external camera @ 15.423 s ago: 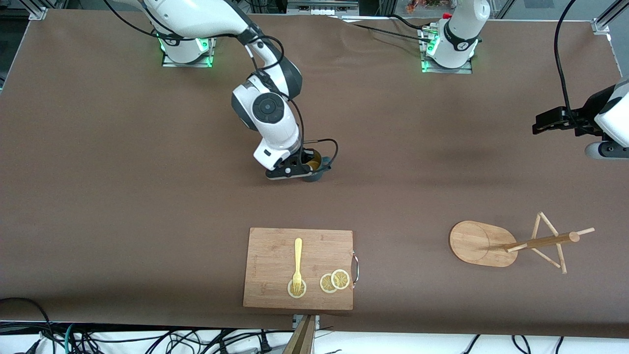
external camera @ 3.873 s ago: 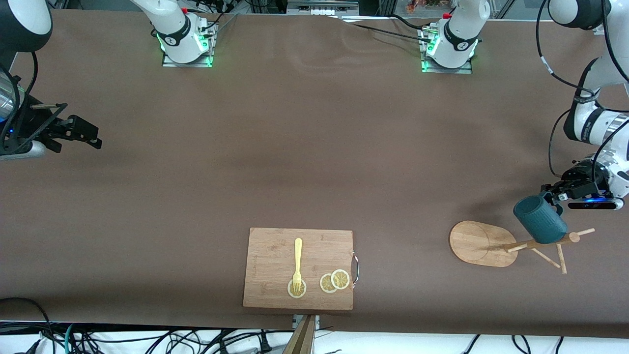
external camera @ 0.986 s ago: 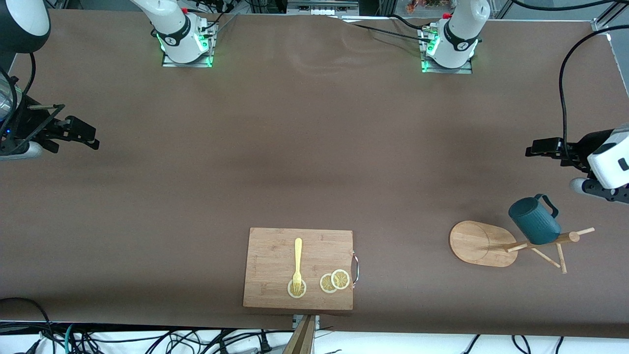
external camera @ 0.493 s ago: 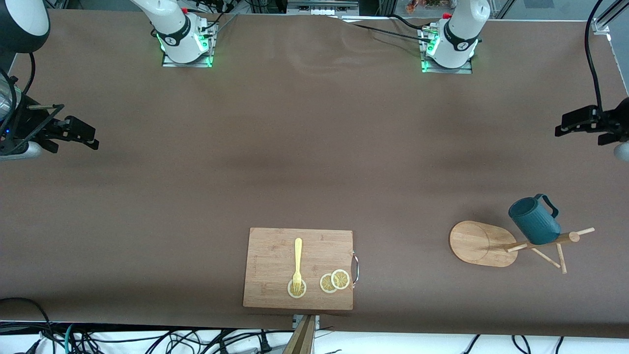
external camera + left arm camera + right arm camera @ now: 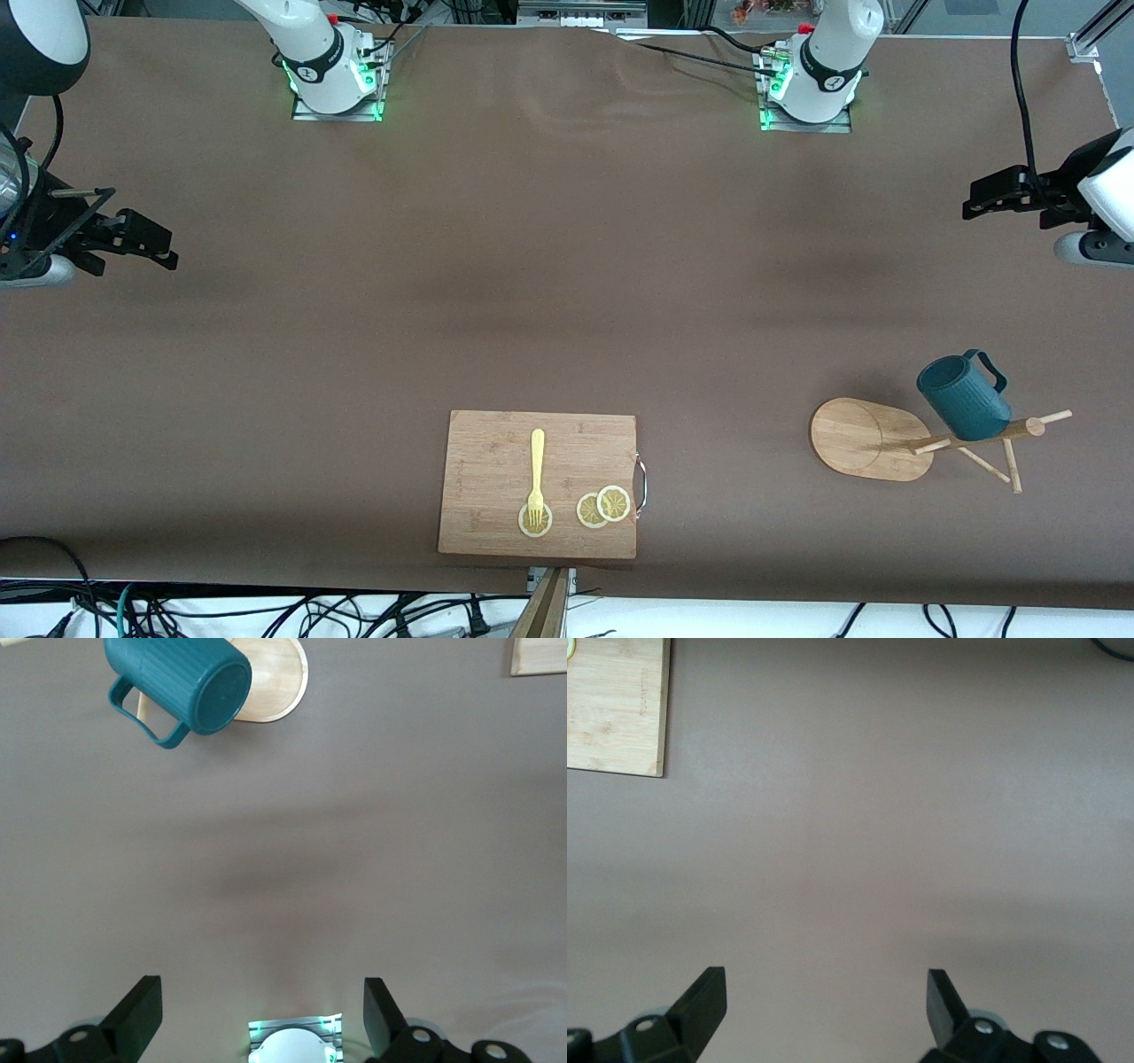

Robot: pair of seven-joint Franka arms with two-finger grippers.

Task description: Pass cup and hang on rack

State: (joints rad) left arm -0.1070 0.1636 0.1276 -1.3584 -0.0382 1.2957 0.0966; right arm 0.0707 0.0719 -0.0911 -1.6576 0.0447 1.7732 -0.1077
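left gripper [image 5: 974, 197]: mine, fingers [image 5: 137, 1017] spread wide, nothing between them, up over bare table [image 5: 567, 292] at the left arm's end.
right gripper [image 5: 164, 248]: also spread and empty, waiting over the right arm's end.
cup [image 5: 963, 397]: hanging on the rack [image 5: 895, 434], tilted, handle uppermost in front view.
views: left wrist shows the cup's flat bottom [image 5: 177, 682], the rack's oval base [image 5: 275, 678] and bits of the pegs; front view shows pole and pegs. Right wrist shows only a corner of the cutting board [image 5: 616, 709].
board: cutting board [image 5: 496, 452] near the front edge, carrying fork [image 5: 536, 474] and lemon slices [image 5: 602, 507].
change: half a second ago my left gripper sat closer to the table's end; cup unmoved.
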